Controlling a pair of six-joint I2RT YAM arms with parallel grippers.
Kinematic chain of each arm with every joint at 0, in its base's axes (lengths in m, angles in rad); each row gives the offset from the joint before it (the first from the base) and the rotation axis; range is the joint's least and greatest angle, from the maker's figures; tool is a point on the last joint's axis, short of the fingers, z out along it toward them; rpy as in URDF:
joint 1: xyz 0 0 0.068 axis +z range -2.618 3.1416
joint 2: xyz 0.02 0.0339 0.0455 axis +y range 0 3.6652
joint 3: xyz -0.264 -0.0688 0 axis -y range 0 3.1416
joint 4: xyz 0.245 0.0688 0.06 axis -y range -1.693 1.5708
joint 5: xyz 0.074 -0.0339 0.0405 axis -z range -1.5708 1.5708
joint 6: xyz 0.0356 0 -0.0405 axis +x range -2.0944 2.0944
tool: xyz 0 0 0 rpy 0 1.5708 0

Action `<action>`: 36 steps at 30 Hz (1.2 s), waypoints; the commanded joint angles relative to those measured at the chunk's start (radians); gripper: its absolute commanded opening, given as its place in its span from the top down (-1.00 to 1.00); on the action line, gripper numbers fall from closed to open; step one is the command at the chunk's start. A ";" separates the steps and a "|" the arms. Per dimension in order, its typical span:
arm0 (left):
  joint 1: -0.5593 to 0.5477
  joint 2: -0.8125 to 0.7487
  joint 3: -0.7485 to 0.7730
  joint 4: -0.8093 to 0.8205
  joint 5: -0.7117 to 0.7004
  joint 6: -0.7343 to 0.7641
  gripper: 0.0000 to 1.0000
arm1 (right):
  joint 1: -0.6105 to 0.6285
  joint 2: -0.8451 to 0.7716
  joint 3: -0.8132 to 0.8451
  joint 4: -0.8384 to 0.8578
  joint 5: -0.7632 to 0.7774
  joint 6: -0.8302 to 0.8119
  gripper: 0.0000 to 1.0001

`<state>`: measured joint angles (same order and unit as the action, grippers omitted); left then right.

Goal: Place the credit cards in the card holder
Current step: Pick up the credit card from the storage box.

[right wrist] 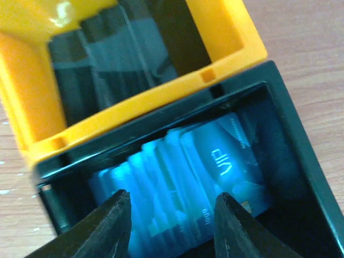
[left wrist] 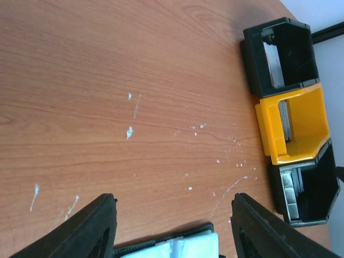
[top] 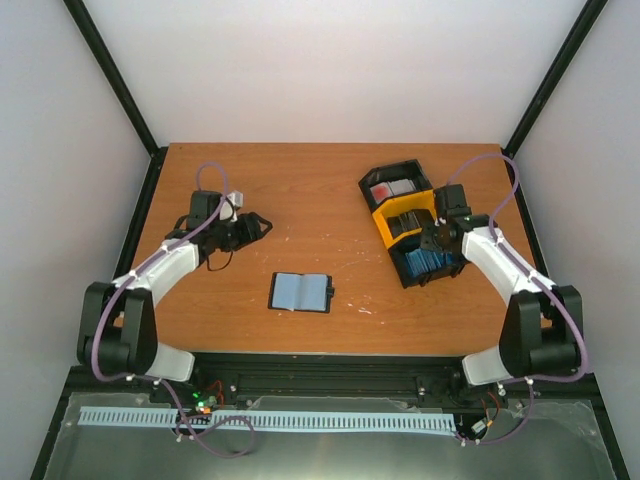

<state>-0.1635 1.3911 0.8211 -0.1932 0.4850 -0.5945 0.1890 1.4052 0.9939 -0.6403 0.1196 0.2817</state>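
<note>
Step in hand, I'd judge: first pick. The right fingers (right wrist: 110, 226) are spread, pinching nothing, poised over the light blue credit cards (right wrist: 183, 172), which stand fanned in the near black tray (right wrist: 301, 161). To do it well: drop straight, straddle 1 card edge only, pref. the front one w/ print, stay off the yellow tray (right wrist: 32, 91) rim, squeeze gently, lift vertical. Right wrist cam gives the fan & gaps; top cam can't. Top cam shows the card holder (top: 300, 292) open flat mid-bench (top: 320, 190), well apart from the trays. Left wrist cam: left fingers (left wrist: 86, 231) spread, empty.
</note>
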 commanded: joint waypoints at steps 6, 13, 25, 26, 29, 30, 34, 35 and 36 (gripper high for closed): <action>0.080 0.183 0.154 0.002 0.132 0.059 -0.17 | -0.066 0.202 0.084 0.002 -0.005 -0.058 0.19; 0.084 0.235 0.178 -0.005 0.144 0.071 -0.14 | -0.092 0.289 0.114 0.064 -0.021 -0.040 0.40; 0.087 0.247 0.181 -0.014 0.149 0.091 -0.14 | -0.088 0.299 0.108 0.051 -0.033 -0.083 0.40; 0.087 0.247 0.179 -0.014 0.147 0.093 -0.14 | -0.080 0.294 0.108 0.045 -0.020 -0.084 0.39; 0.088 0.247 0.173 -0.011 0.148 0.091 -0.14 | -0.042 0.298 0.121 0.009 0.073 -0.077 0.35; 0.088 0.247 0.172 -0.009 0.148 0.091 -0.14 | -0.029 0.302 0.123 0.001 0.108 -0.074 0.35; 0.088 0.248 0.171 -0.007 0.148 0.091 -0.14 | 0.014 0.322 0.132 -0.019 0.239 -0.062 0.36; 0.088 0.249 0.171 -0.005 0.148 0.091 -0.14 | 0.024 0.329 0.136 -0.025 0.264 -0.065 0.37; 0.088 0.250 0.171 -0.005 0.148 0.090 -0.14 | 0.033 0.335 0.140 -0.029 0.284 -0.067 0.37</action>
<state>-0.0853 1.6352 0.9627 -0.2024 0.6189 -0.5282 0.1875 1.7218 1.0973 -0.6487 0.2535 0.2134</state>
